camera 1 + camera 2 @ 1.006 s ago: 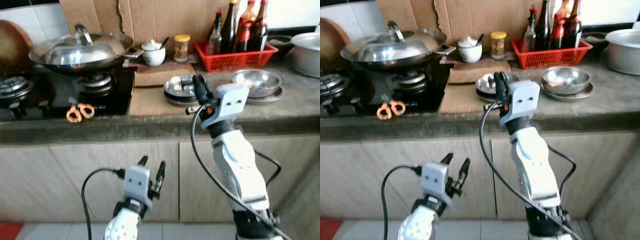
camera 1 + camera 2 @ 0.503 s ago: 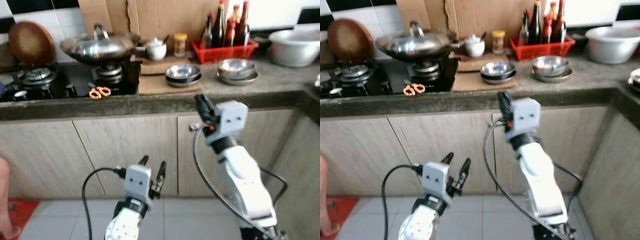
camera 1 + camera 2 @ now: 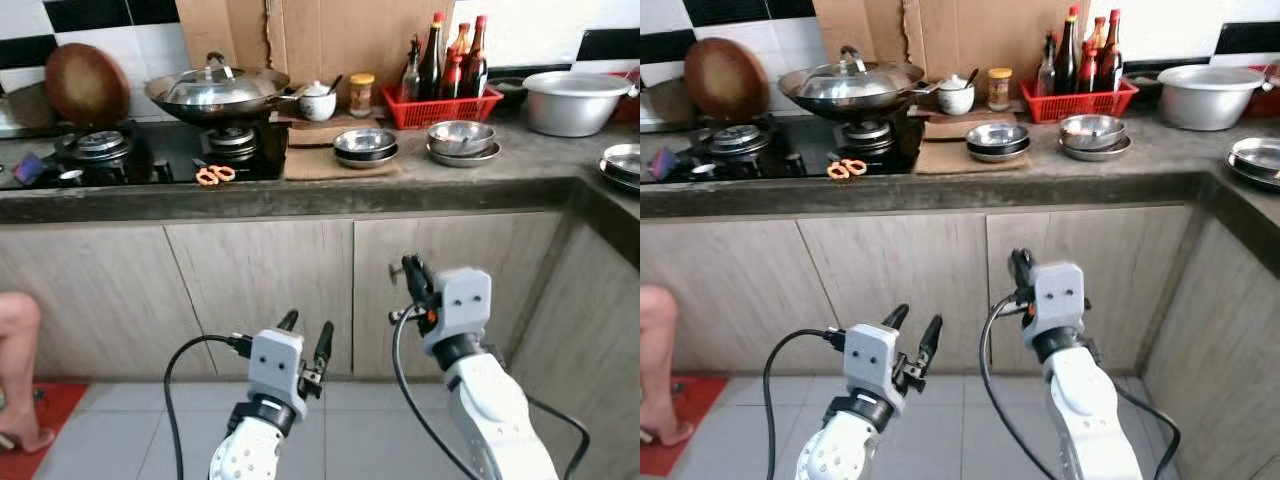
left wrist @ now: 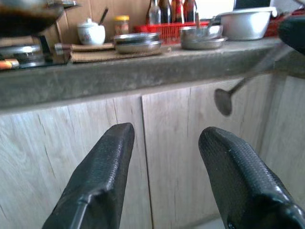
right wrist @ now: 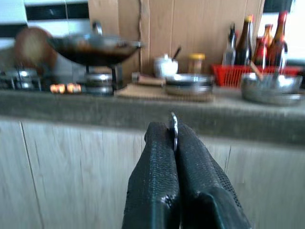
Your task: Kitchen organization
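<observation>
Lowered from counter height, my right gripper now hangs in front of the pale wood-grain cabinet doors, and the head camera has drawn back, so more of the kitchen shows. Its two black fingers are pressed together on a small thin metal spoon. The right wrist view shows the spoon edge-on between the pads, and the left wrist view shows its round bowl hanging free before the cabinet. My left gripper is lower and nearer the tiled floor, with its fingers spread apart and nothing between them.

On the grey stone countertop:
- a lidded steel wok sits on the black gas hob, with orange-handled scissors at the hob's front edge
- a white lidded ceramic pot and a yellow-capped jar stand against the cardboard backing
- two stacks of shallow steel bowls lie in front of a red plastic basket of dark glass bottles
- a large metal basin stands to the right

The bottle and jar labels are too small to read. A person's bare leg stands at the left on a red mat.
</observation>
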